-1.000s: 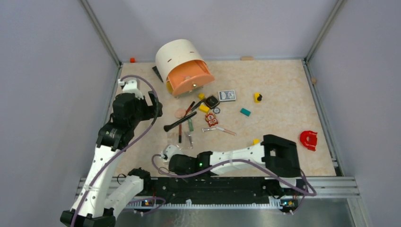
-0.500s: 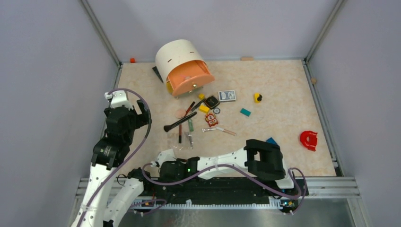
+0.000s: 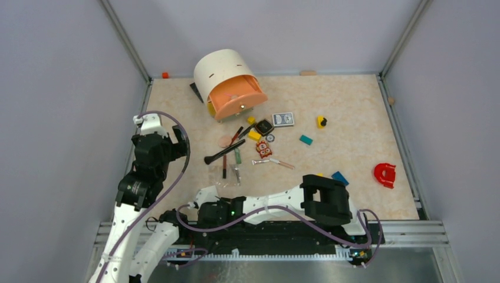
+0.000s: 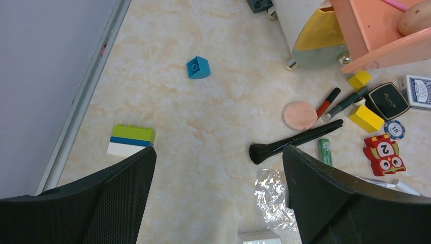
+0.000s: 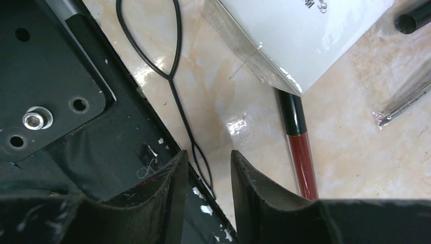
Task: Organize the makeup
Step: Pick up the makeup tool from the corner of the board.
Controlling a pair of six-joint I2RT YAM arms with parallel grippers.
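From above, we see the makeup (image 3: 239, 150) strewn mid-frame, below the cream drawer unit (image 3: 227, 82). The brush (image 3: 224, 152) lies aslant. The compact (image 3: 265, 126) sits to its upper right, beside the cards (image 3: 283, 119). The pouch (image 3: 227, 181) lies lower, just above the right arm (image 3: 277, 203), which stretches leftward along the bottom edge. The left arm (image 3: 134, 186) rises at the left edge, apart from the items.

In the left wrist view, the left gripper (image 4: 218, 152) has its jaws wide apart with nothing between them. Framed between them is the brush, right of centre, with the round puff (image 4: 300, 115) just above it. A red tube (image 4: 328, 102) and a dark pencil (image 4: 348, 99) lie further up. The green pencil (image 4: 325, 151) lies below the brush handle, and the pouch is at the bottom. The compact is near the right edge, and a blue block (image 4: 197, 67) sits upper left.

In the right wrist view, the right gripper (image 5: 206, 160) at bottom centre leaves only a narrow gap between its jaws and grips nothing. A thin black wire (image 5: 175, 76) runs down into that gap, seemingly lying flat beneath it. Just right lies a dark-red pencil (image 5: 301, 152), its black end meeting a white box (image 5: 300, 35) at the top. At the right edge we see the pouch's film and the silver tool (image 5: 406, 101).
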